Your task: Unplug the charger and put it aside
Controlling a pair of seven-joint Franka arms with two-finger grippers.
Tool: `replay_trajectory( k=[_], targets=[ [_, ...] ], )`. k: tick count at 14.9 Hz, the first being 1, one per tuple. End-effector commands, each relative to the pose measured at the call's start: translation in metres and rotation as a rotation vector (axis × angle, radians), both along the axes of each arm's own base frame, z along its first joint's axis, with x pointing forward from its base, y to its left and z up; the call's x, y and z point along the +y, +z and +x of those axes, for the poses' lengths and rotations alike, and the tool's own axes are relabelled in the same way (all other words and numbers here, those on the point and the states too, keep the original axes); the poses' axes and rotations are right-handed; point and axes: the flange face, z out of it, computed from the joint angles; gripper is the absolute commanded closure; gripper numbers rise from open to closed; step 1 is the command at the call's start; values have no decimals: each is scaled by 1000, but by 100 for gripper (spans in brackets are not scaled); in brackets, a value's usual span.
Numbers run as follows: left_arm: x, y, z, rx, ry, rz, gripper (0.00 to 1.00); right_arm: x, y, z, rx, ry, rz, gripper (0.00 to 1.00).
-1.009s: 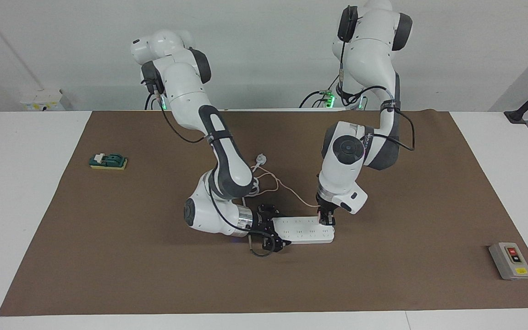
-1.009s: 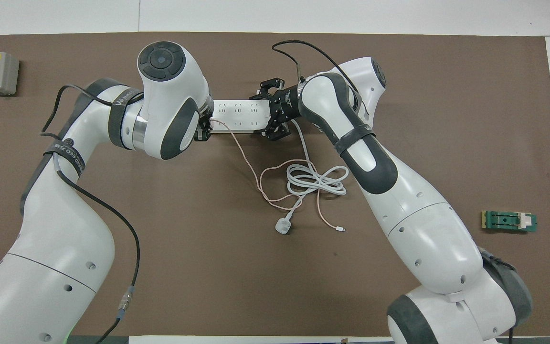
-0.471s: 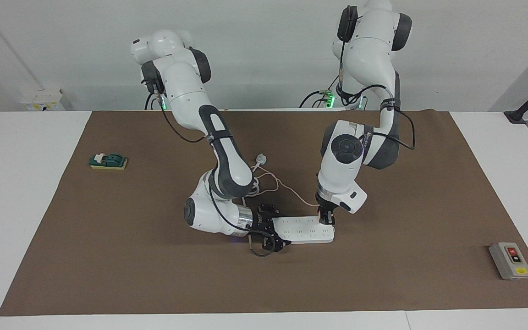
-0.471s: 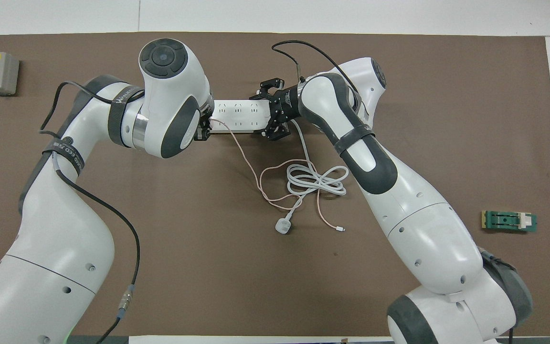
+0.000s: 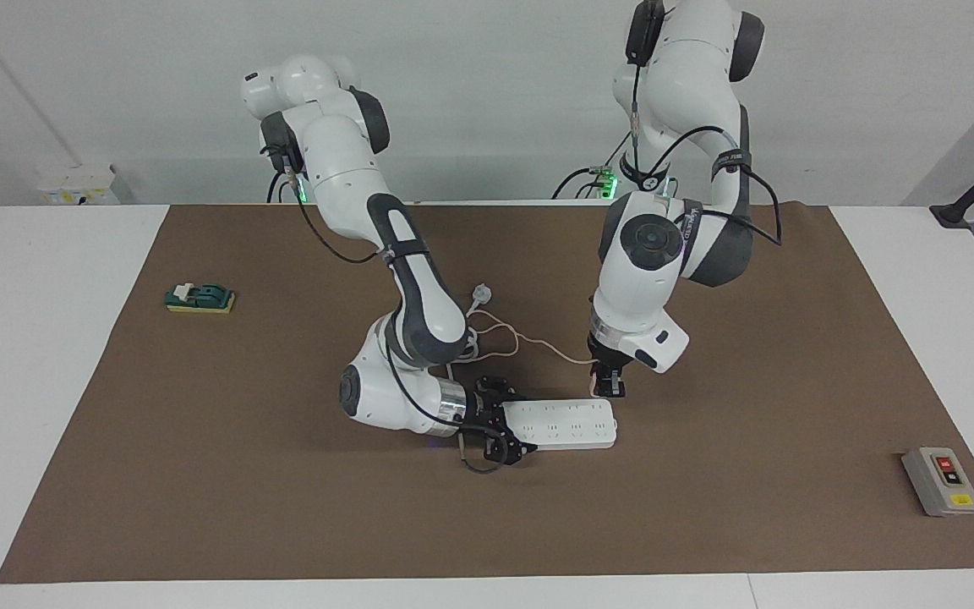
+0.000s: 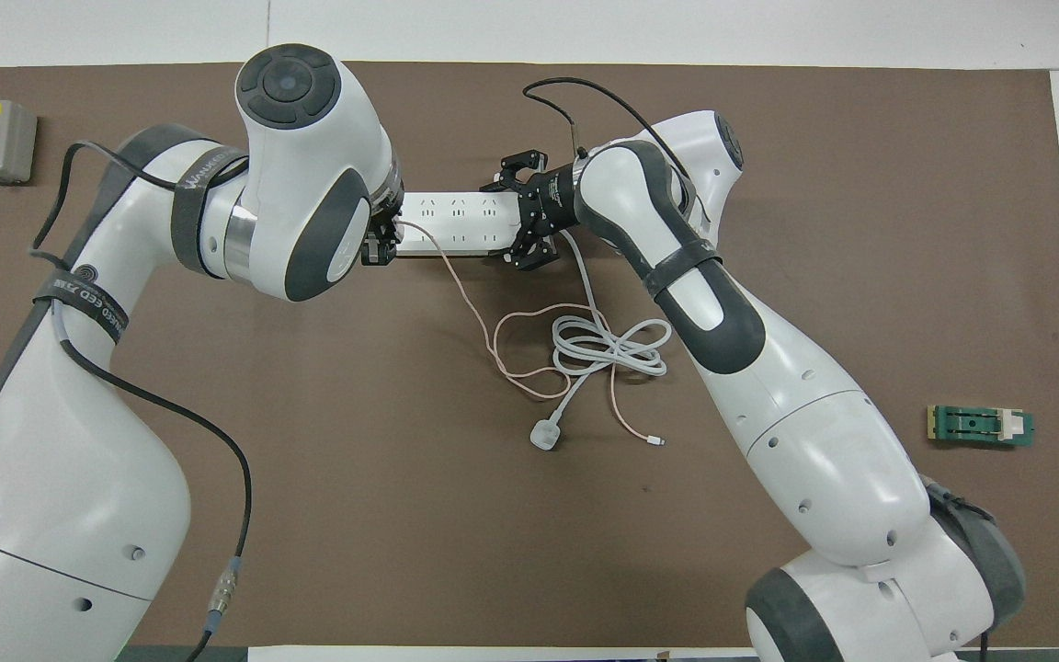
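The charger (image 5: pixel 595 385), free of its socket, hung in the left tool (image 5: pixel 606 387), pinched between closed fingers above the power strip (image 5: pixel 560 423), which the right tool (image 5: pixel 511 429) straddled, apparently pinning it to the bench (image 5: pixel 707 507).

White strip (image 5: pixel 567 423) on a brown mat (image 5: pixel 284 507), white bench (image 5: pixel 30 381) round it. Pale pink cable (image 6: pixel 474 322), white cord (image 6: pixel 608 348) coiled. Black pincers, left (image 5: pixel 608 386) and right (image 5: pixel 511 423). Grey box (image 5: pixel 940 480), red and yellow marks. Green block (image 5: pixel 200 297) with a yellow base.
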Motion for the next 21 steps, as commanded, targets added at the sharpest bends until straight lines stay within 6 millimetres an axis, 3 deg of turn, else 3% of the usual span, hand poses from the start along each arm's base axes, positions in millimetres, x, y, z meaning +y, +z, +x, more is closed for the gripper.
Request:
replay_trajectory(
  k=[1,4,6,9,11,12,15,17,19,21],
  targets=[
    [2,0,-6,21,-98,22,100,8,-19,-9,-52,36,-2,74],
    [4,6,-10,35,-238,29,100,8,-19,-9,-51,35,-2,67],
    [6,15,-16,50,-342,32,100,9,-19,-9,-53,35,-6,41],
    [15,25,-21,51,-507,32,100,8,-18,-8,-62,24,-11,39],
    [28,38,-19,40,-620,29,100,8,-17,-7,-63,25,-13,20],
    [38,46,-18,37,-693,28,100,8,-16,-7,-63,25,-15,0],
    [70,44,-23,87,-1031,21,100,-3,-2,-1,-70,19,-6,0],
    [97,39,-15,87,-1223,17,100,-16,8,4,-64,20,5,0],
    [116,34,-14,106,-1318,4,100,-26,20,8,-63,23,13,0],
    [151,22,-21,136,-1454,-20,100,-32,31,9,-57,30,19,0]
  ],
)
